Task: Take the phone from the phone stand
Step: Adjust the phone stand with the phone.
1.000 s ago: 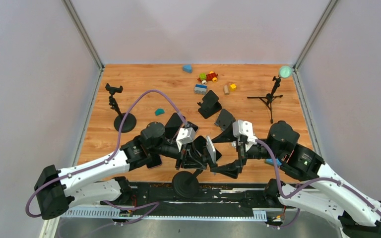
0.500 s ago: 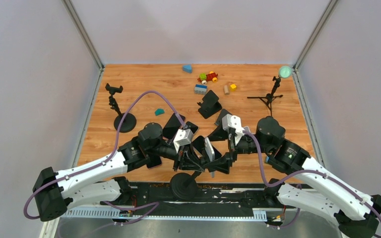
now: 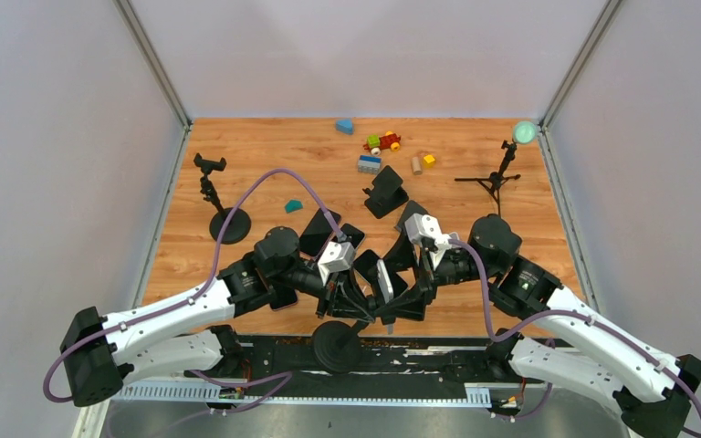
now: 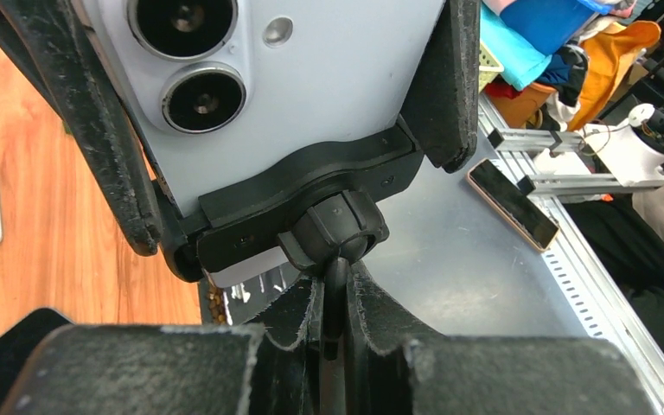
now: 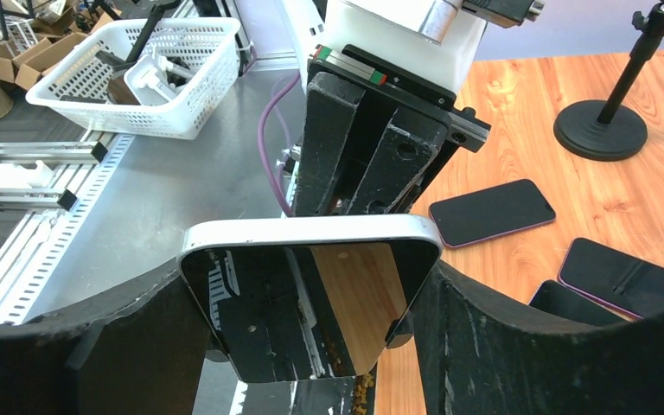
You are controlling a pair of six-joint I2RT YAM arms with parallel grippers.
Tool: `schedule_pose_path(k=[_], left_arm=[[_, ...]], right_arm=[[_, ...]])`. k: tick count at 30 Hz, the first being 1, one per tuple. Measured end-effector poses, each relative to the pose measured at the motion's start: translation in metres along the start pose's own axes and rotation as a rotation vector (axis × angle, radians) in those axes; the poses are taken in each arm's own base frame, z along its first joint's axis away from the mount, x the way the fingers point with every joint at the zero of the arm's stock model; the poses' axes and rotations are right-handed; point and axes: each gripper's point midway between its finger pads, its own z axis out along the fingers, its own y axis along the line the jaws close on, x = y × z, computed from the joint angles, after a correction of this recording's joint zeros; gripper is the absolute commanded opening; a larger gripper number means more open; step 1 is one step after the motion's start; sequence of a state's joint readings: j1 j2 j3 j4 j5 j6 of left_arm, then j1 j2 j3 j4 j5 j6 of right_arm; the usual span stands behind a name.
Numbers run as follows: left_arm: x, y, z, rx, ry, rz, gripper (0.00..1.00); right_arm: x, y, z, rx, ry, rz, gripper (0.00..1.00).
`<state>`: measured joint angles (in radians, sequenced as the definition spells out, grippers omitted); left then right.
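A white phone [image 4: 311, 78] with two camera lenses sits in the black clamp of the phone stand [image 4: 311, 181]. The stand's round base [image 3: 333, 347] rests at the table's near edge. My left gripper [image 4: 335, 303] is shut on the stand's thin stem, just under the ball joint. The right gripper [image 5: 311, 294] straddles the phone [image 5: 294, 320], screen facing its camera. Its black fingers [image 4: 450, 78] press against the phone's two long edges. From above, the phone [image 3: 385, 278] stands on edge between both grippers.
Several dark phones [image 5: 493, 212] lie flat on the wood near the grippers. A second stand [image 3: 228, 224] is at the left, a small tripod [image 3: 497, 182] at the right. Black wedge holders [image 3: 385, 192] and toy blocks [image 3: 381, 143] lie further back.
The right arm swung left to the phone and its jaws narrowed from wide open onto the phone's edges. The left gripper kept its hold on the stem.
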<state>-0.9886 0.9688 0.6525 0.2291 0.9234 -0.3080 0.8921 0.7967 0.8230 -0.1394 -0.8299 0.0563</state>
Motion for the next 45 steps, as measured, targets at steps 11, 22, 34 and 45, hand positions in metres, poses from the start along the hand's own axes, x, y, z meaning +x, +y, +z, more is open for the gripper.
schedule_pose_path(k=[11, 22, 34, 45], left_arm=[[0.001, 0.005, 0.0, -0.026, -0.001, -0.003, 0.56], [-0.015, 0.035, 0.0, -0.189, -0.071, 0.044, 0.71], [-0.015, 0.049, 0.008, -0.199, -0.085, 0.046, 0.43], [-0.008, 0.051, 0.016, -0.156, -0.075, -0.015, 0.0]], right_arm=[[0.001, -0.005, 0.0, 0.024, -0.01, 0.008, 0.0], [0.015, -0.03, -0.003, 0.17, 0.017, 0.036, 0.0], [0.009, -0.032, -0.009, 0.215, -0.003, 0.027, 0.0], [0.019, -0.038, -0.011, 0.244, 0.005, 0.039, 0.0]])
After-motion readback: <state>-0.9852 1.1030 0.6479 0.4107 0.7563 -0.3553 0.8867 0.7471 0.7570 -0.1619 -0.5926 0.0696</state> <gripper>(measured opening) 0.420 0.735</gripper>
